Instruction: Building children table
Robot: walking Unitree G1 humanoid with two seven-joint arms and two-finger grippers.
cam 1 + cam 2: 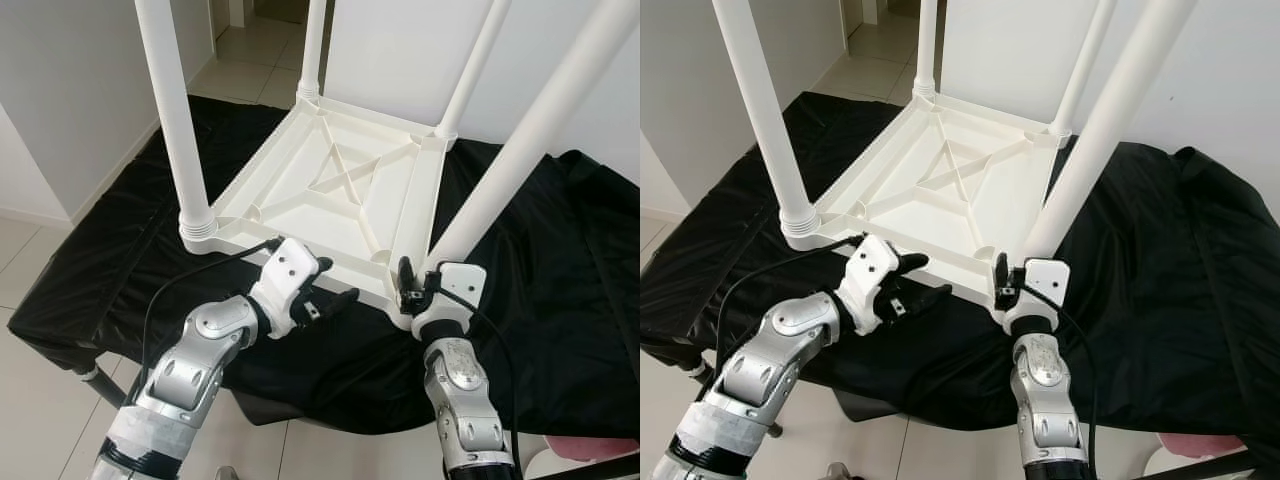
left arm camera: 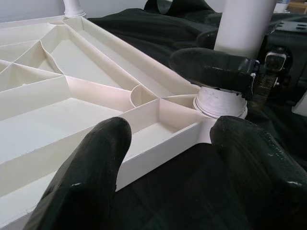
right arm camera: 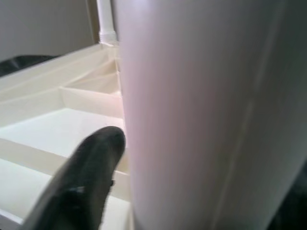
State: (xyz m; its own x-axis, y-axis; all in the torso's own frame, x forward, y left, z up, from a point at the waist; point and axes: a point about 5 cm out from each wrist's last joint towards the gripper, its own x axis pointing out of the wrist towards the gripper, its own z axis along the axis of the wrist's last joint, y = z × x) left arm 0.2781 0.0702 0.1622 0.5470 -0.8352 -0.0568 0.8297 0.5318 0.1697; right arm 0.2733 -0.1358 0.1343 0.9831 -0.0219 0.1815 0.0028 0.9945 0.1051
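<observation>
A black-draped desk (image 1: 560, 260) carries one upturned white table (image 1: 340, 190), four legs up. Right tool (image 1: 412, 285) sits open beside the near-right leg (image 1: 520, 150); left tool (image 1: 325, 290), fingers apart, straddles the near edge.

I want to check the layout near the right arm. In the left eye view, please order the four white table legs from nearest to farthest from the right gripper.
From the right gripper:
1. Near right leg, which the gripper is next to at its base.
2. Near left leg, across the table's front edge.
3. Far right leg, at the back right corner.
4. Far left leg, at the back, diagonally opposite.
</observation>
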